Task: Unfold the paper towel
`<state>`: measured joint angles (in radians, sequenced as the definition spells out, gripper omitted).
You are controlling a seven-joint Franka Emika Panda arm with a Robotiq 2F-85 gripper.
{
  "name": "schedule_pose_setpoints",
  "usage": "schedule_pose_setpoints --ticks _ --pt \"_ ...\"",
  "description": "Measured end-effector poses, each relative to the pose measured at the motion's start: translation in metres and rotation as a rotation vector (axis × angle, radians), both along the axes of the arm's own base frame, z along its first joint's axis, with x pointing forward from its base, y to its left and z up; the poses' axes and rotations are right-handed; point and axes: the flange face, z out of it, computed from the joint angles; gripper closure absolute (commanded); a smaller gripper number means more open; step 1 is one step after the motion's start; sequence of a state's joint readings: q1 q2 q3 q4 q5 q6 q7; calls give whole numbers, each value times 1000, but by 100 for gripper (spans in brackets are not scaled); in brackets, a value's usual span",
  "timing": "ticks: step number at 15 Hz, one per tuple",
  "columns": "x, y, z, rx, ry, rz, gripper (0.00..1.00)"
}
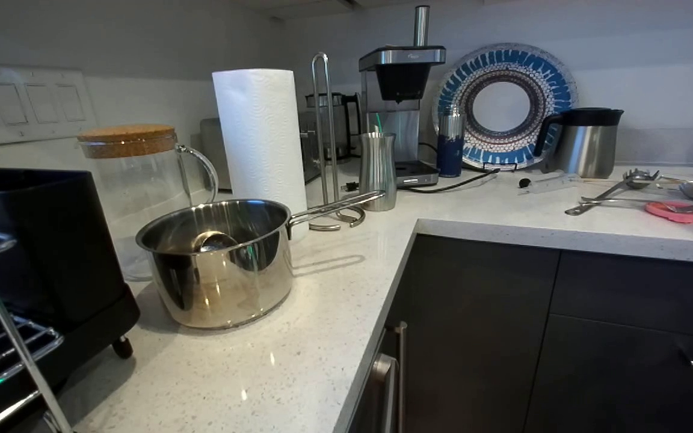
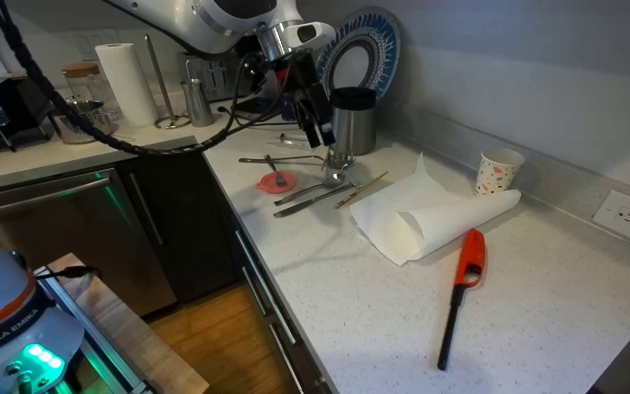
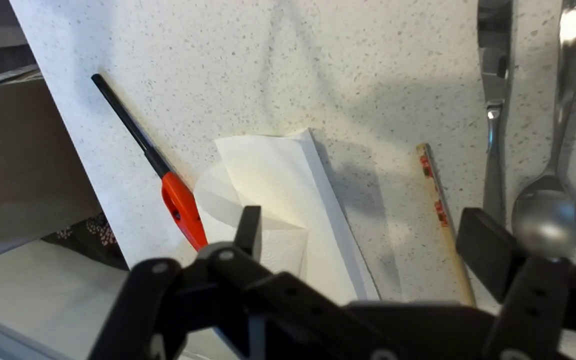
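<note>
lettering (image 2: 2, 332): "franka emika" | on: dark band (image 2: 19, 322) | of: robot base (image 2: 17, 347)

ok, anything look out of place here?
Yes: the paper towel roll stands beside a wire stand, apparently its holder, rather than on it, in both exterior views. Also, a red lighter lies right by the curled paper towel, an odd neighbour for paper; whether they touch is unclear.

The gripper (image 3: 368, 237) is held above a speckled counter (image 3: 208, 50) with its fingers spread wide, and part of the folded paper towel (image 3: 293, 185) is hidden behind it. A red lighter (image 3: 157, 161) with a black barrel is seen just beside the towel; whether they are touching cannot be told. A pale stick (image 3: 445, 225) with red markings is placed between the towel and a slim metal utensil (image 3: 494, 75), beside which a spoon (image 3: 563, 107) is seen.
</note>
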<state>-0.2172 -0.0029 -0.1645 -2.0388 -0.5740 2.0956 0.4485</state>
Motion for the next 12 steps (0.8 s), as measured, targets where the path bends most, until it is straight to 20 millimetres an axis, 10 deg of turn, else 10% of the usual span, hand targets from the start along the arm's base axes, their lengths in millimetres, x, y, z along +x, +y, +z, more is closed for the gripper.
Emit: schedule_pose_setpoints --ticks 12 --pt "40 -29 -45 -114 129 69 0"
